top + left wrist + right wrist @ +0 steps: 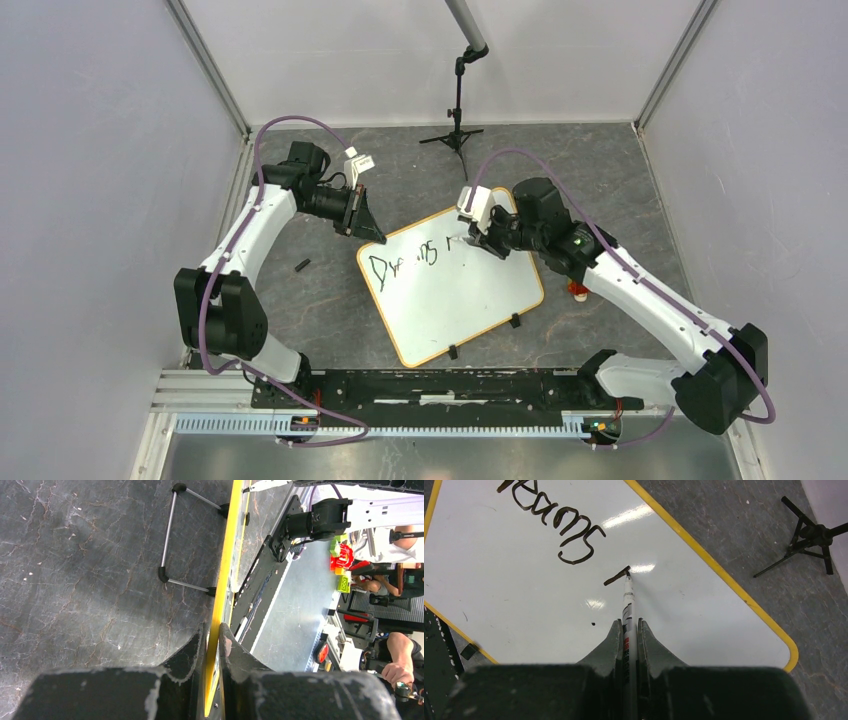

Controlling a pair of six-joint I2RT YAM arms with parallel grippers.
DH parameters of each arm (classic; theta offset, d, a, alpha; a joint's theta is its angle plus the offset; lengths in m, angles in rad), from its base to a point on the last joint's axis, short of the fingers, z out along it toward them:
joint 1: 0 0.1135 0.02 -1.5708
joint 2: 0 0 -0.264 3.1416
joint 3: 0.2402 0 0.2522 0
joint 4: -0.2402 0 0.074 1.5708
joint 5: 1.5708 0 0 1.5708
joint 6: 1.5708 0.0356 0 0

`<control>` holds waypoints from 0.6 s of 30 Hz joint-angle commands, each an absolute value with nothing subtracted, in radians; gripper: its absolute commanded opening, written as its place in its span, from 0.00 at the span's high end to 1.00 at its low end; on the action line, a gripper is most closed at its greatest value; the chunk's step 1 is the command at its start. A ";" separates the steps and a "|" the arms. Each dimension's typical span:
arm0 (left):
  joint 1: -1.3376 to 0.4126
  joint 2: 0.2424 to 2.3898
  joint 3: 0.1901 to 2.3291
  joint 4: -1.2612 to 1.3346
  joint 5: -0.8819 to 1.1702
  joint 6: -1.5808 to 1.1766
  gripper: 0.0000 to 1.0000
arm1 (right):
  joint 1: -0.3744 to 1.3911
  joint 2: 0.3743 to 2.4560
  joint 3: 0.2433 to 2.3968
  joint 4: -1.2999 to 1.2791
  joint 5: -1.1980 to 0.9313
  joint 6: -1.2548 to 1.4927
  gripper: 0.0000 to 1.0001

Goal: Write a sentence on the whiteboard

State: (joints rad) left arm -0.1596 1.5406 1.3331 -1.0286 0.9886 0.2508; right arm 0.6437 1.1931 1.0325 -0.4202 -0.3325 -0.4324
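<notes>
Black lettering (pixel 555 516) on whiteboard (pixel 514 595), marker (pixel 628 600) tight between right fingers (pixel 610 647), rim (pixel 220 580) tight between left fingers (pixel 192 652).

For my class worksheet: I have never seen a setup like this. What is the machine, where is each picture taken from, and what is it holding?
Two robot arms are bolted to a table. One picture looks down from above; the other two come from a camera on each wrist. A whiteboard rests on the table. The left hand pinches its yellow rim. The right hand grips a marker, tip on the board, just after the written word "Dreams".
</notes>
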 commanded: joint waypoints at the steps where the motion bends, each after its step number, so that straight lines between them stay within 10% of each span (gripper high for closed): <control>1: -0.181 1.553 1.350 -1.029 0.960 0.281 0.98 | 0.621 1.194 1.062 -0.402 -0.256 -0.437 1.00; 18: -0.181 1.550 1.347 -1.028 0.959 0.283 0.98 | 0.617 1.150 0.967 -0.472 -0.339 -0.480 1.00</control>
